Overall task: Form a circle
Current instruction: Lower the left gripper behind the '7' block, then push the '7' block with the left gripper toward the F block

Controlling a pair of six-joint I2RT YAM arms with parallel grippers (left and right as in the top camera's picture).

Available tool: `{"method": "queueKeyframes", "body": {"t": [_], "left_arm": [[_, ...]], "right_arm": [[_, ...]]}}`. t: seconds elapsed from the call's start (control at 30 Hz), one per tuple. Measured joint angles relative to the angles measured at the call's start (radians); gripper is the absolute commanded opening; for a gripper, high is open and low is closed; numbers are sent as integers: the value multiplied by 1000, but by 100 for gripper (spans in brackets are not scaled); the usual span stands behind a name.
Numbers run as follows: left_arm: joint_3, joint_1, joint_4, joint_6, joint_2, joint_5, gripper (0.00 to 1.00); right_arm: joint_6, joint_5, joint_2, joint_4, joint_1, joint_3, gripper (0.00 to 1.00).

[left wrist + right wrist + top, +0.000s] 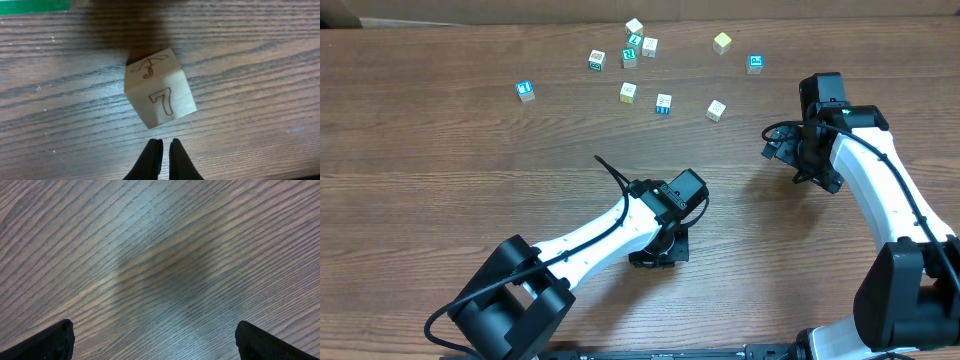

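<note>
Overhead only: the cubes [628,92] lie as a loose scatter near the far edge of the counter [440,180], with no ring formed. A tight clump sits up top, two blue-faced ones are out on the flanks, one is yellow-green, and the rest are cream. The scatter's long axis runs left-right, and both arms are well short of it. The left hand [660,250] is mid-counter and mostly hidden under its own wrist; the right hand [782,148] sits at the right, below the blue cube. Left wrist only: a lone 7 cube [160,95], which overhead can't see. It is pale bare wood with square edges, a red outlined 7 on the face toward the camera and a red umbrella sketch on top. It sits flat, rotated so one vertical edge points down-left toward the hand. The left hand [164,142] has its fingers pinched together holding nothing, tips just short of the cube. A green strip [35,5] shows in the top-left corner, blurred. Right wrist only: bare wood grain, a matte grey-brown laminate with diagonal streaks. The right hand [154,325] is spread wide, with black fingertips [55,340] at both lower corners and nothing between them.
</note>
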Motion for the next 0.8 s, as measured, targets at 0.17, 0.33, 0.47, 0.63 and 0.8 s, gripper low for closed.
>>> {"method": "queueKeyframes", "body": {"t": [0.17, 0.33, 0.47, 0.63, 0.8], "left_arm": [[0, -18, 4, -1, 0, -5, 5], [0, -21, 6, -8, 0, -21, 5], [0, -21, 23, -8, 0, -35, 7], [0, -21, 38, -8, 0, -50, 8], [0, -21, 38, -8, 0, -54, 8]], "right_arm": [[1, 0, 0, -1, 0, 0, 100], [0, 0, 0, 0, 0, 0, 100], [0, 0, 0, -1, 0, 0, 100], [0, 0, 0, -1, 0, 0, 100], [1, 0, 0, 0, 0, 0, 100]]}}
